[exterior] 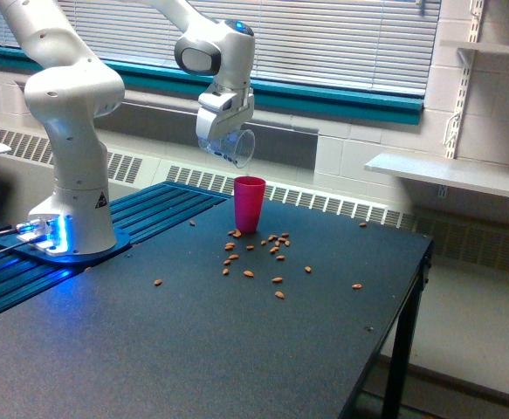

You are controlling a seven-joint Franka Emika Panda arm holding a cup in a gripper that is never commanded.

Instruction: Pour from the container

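My gripper (223, 140) hangs above the dark table (149, 349), shut on the container (235, 147), a small clear plastic cup. The container is tipped steeply, its mouth pointing down and toward the exterior view's right. It looks empty. Just below and slightly right of it stands an upright pink cup (249, 204). A gap of air separates the container's mouth from the pink cup's rim. Several brown nuts (273, 245) lie scattered on the table around the pink cup's base.
The arm's white base (71, 201) stands at the exterior view's left on a blue slatted platform (162, 205). The table's edge (402, 323) drops off at the right. A wall shelf (450, 175) is mounted farther right, and a window with blinds lies behind.
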